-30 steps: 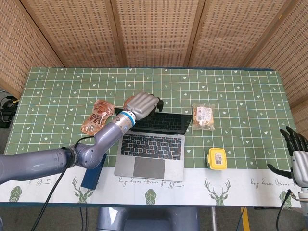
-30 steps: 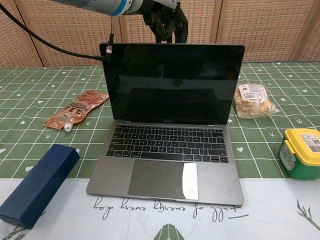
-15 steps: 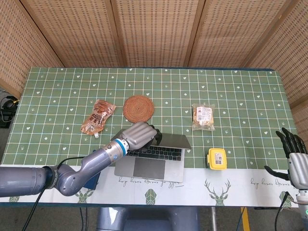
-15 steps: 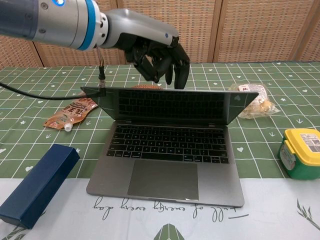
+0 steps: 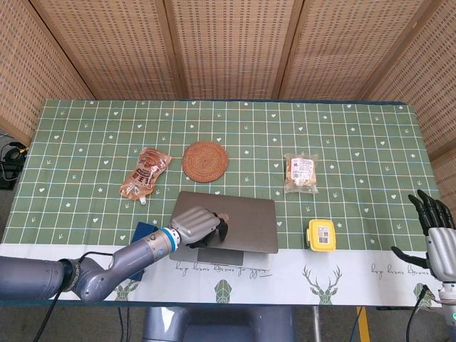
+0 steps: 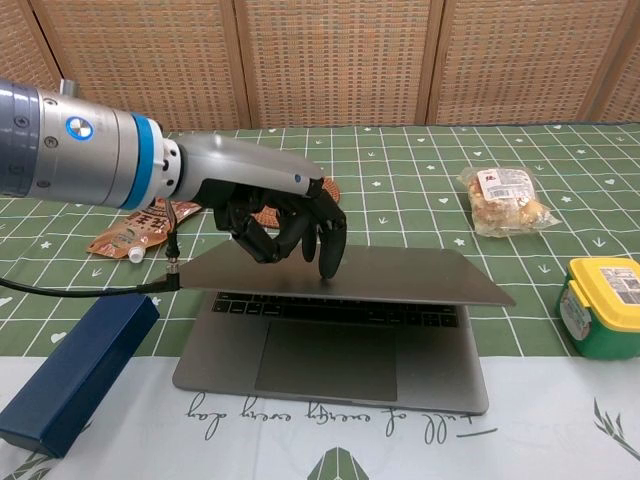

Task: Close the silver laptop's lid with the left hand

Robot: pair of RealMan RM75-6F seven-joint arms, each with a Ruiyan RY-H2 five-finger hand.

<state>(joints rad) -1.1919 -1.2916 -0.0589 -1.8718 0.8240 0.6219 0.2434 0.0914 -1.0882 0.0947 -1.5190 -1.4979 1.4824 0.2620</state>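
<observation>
Most of the closing: done, by my reckoning; a second ago the screen stood upright, half a second ago it leaned halfway, now only a thin wedge of keyboard shows.
Table: green checked cloth, laptop near its front edge.
Silver laptop: base flat on the cloth, front edge at the white border strip.
Lid: hanging just above the keys, tilted slightly, not yet shut.
Left hand: down on the lid's back with the fall, holding nothing, fingers loosely apart and pointing down, fingertips touching the lid.
Right hand: well right of the laptop, off the table edge, spread and idle.
Blue box: just left of the laptop.
Remaining: one short press down should seat the lid.
</observation>
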